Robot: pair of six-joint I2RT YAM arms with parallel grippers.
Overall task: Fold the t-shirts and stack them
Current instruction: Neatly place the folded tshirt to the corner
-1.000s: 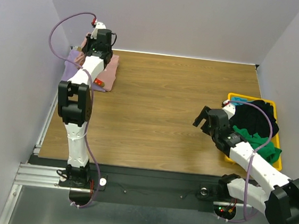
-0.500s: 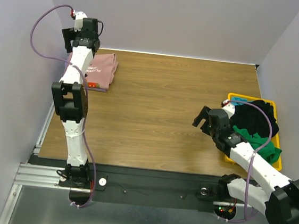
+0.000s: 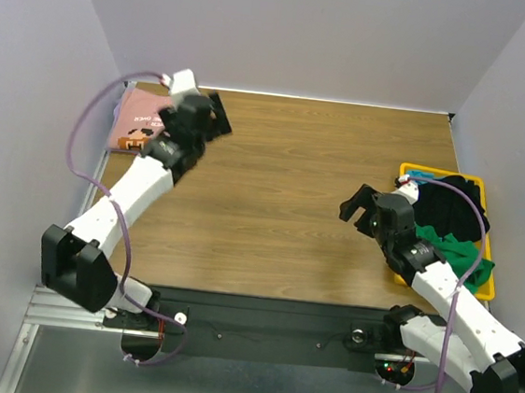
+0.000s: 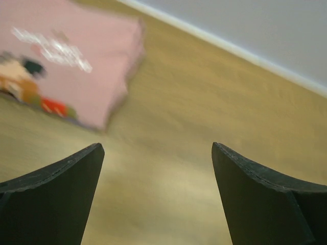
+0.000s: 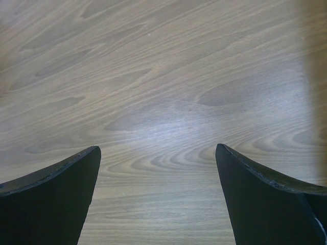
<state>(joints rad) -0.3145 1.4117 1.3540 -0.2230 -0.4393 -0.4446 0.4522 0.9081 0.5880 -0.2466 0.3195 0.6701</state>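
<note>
A folded dusty pink t-shirt with a small dark-and-orange print lies at the table's far left corner. It also fills the upper left of the left wrist view as a blurred pink t-shirt. My left gripper hangs just right of it, open and empty over bare wood. Loose black t-shirts, a green one and a bit of teal are heaped in the yellow bin on the right. My right gripper stands open left of the bin, over bare wood.
The wooden table is walled in by pale panels at the back and both sides. The left arm's purple cable loops above the left edge. The right arm's forearm crosses the bin's near corner.
My left gripper opened off the pink t-shirt, rose, then swung right and down, clear of the shirt. The folded shirt now lies uncovered. The right arm barely shifted.
</note>
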